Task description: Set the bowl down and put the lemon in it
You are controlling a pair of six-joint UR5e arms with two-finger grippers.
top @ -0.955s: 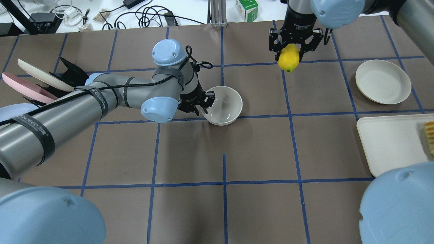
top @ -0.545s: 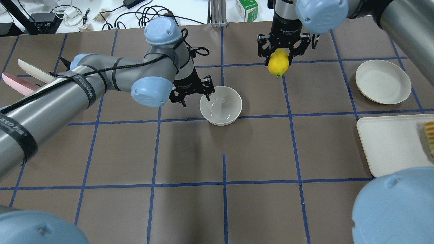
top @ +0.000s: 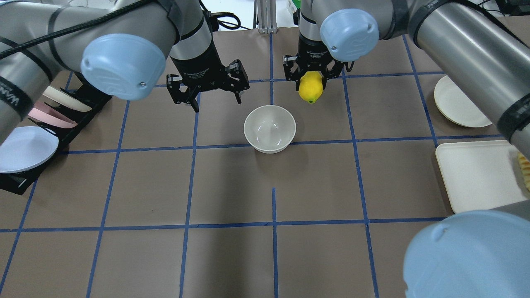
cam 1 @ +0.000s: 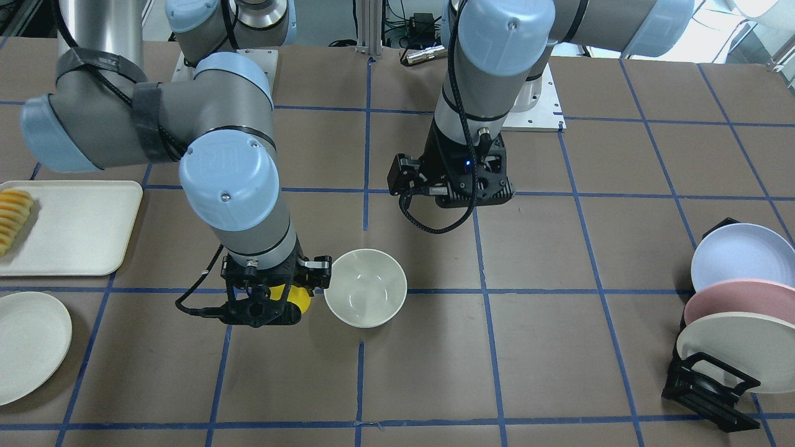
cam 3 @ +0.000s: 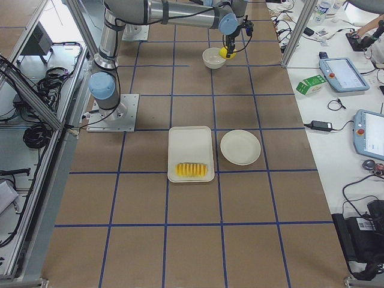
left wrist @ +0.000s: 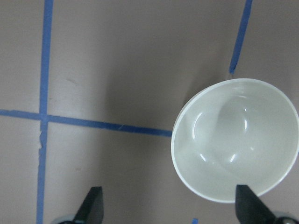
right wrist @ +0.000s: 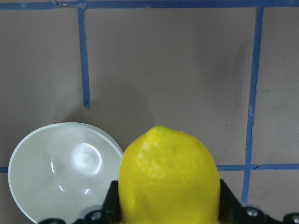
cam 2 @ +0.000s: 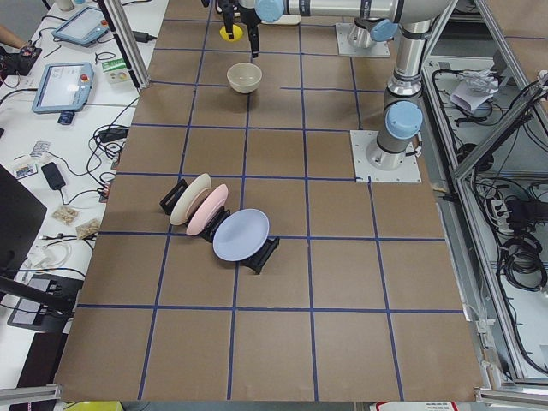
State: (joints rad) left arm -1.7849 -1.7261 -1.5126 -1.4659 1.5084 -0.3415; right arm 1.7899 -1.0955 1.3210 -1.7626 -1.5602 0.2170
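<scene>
The cream-white bowl (top: 270,128) stands upright and empty on the brown table, and also shows in the front view (cam 1: 365,287). My left gripper (top: 215,99) is open and empty, raised above the table behind and to the left of the bowl. Its wrist view shows the bowl (left wrist: 236,140) below, off to the right. My right gripper (top: 310,85) is shut on the yellow lemon (top: 310,89) and holds it in the air just beyond the bowl's far right rim. In the right wrist view the lemon (right wrist: 168,177) sits beside the bowl (right wrist: 60,168).
A black rack with blue, pink and cream plates (top: 41,120) stands at the left. A flat cream plate (top: 459,101) lies at the right. A cream tray (top: 476,176) with a bread roll lies nearer the robot on that side.
My left gripper has come off the bowl's rim and risen toward the far left, open. My right gripper has carried the lemon left, toward the bowl. The bowl stays put.
</scene>
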